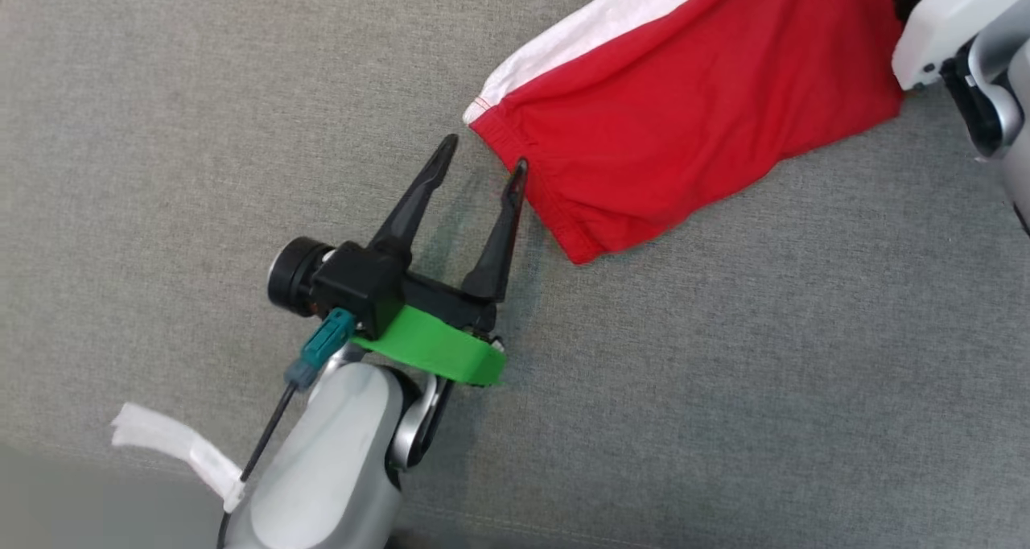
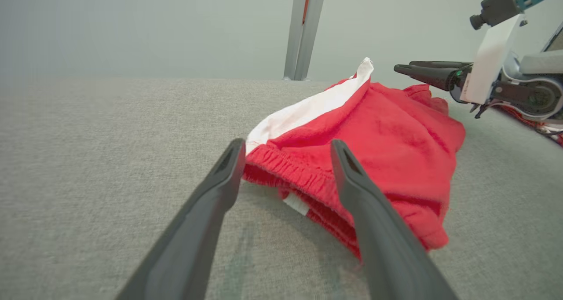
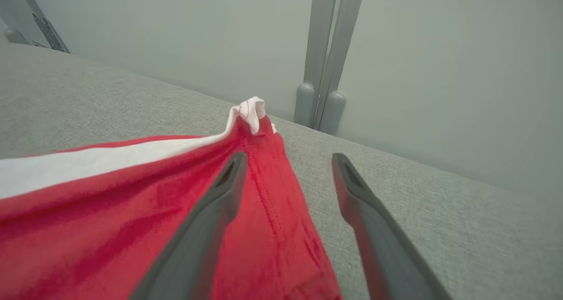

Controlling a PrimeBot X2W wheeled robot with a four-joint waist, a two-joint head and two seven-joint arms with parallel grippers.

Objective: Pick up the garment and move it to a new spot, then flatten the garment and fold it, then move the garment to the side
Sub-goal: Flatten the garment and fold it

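Observation:
The garment (image 1: 692, 98) is a pair of red shorts with a white side stripe, lying folded on the grey fabric surface at the upper right of the head view. Its elastic waistband faces my left gripper (image 1: 483, 167), which stands open just short of that hem, one fingertip above its edge. In the left wrist view the waistband (image 2: 286, 170) lies between the spread fingers (image 2: 220, 190). My right gripper (image 3: 286, 159) is open over the garment's far end (image 3: 250, 111), where a white corner sticks up; its left finger hovers above red cloth (image 3: 132, 229). The right arm (image 1: 966, 42) shows at top right.
Grey textured surface (image 1: 241, 130) spreads out to the left and below the garment. A white tag (image 1: 177, 448) hangs off my left forearm cable. A pale wall with a grey upright post (image 3: 325, 71) bounds the surface's far edge.

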